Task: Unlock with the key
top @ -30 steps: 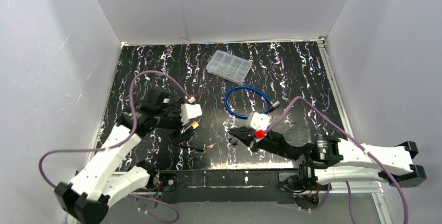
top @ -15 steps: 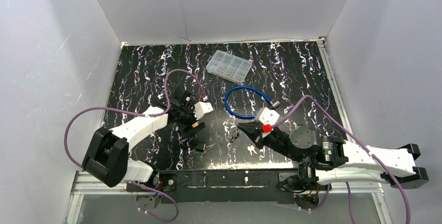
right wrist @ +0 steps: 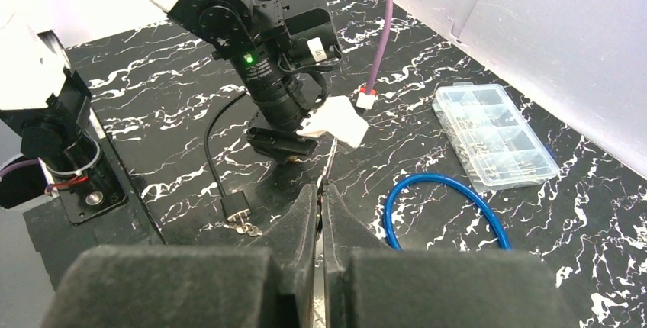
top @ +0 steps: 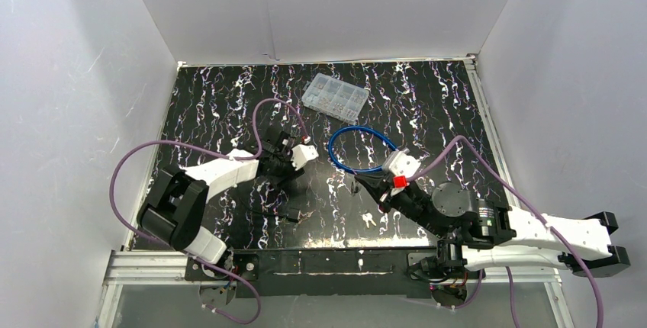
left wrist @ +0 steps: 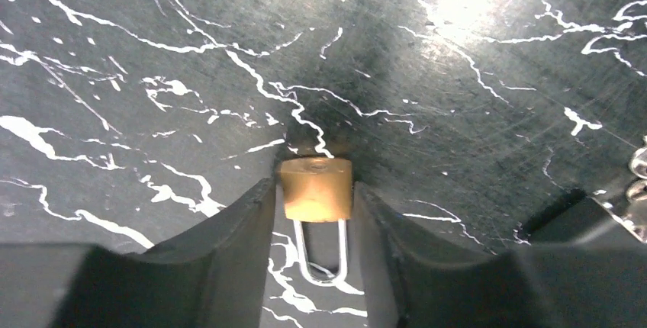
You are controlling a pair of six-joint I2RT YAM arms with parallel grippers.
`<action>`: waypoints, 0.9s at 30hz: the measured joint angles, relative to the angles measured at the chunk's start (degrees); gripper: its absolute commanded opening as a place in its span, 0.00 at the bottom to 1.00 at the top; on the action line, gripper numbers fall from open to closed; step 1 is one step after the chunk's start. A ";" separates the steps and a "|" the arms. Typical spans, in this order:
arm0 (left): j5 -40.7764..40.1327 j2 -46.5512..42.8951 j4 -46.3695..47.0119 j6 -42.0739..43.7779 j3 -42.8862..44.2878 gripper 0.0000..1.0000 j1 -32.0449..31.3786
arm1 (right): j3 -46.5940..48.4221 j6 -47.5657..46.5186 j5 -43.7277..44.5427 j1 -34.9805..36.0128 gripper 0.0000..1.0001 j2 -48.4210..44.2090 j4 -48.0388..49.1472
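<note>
A small brass padlock [left wrist: 315,189] sits between the fingers of my left gripper [left wrist: 315,184], body away from the camera and silver shackle [left wrist: 320,255] towards it. The jaws press on both sides of the padlock, low over the black marbled table [left wrist: 458,76]. In the top view the left gripper [top: 284,178] is left of centre and hides the padlock. My right gripper [right wrist: 321,188] is shut on a thin key [right wrist: 331,156], seen edge-on and sticking out towards the left gripper. In the top view the right gripper [top: 360,184] is a short way right of the left one.
A blue cable loop [top: 362,149] lies behind the right gripper, also in the right wrist view [right wrist: 446,206]. A clear compartment box [top: 334,96] sits at the back. A black lock on a cable with keys [right wrist: 235,206] lies near the front edge. White walls surround the table.
The left arm swung back and right and came down low over the table, holding the padlock. The right gripper moved back and right, towards the blue loop.
</note>
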 measured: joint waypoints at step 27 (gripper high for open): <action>56.43 -34.16 -60.63 29.20 50.16 0.00 -1.42 | 22.47 -27.96 -16.48 2.75 0.01 11.08 -14.19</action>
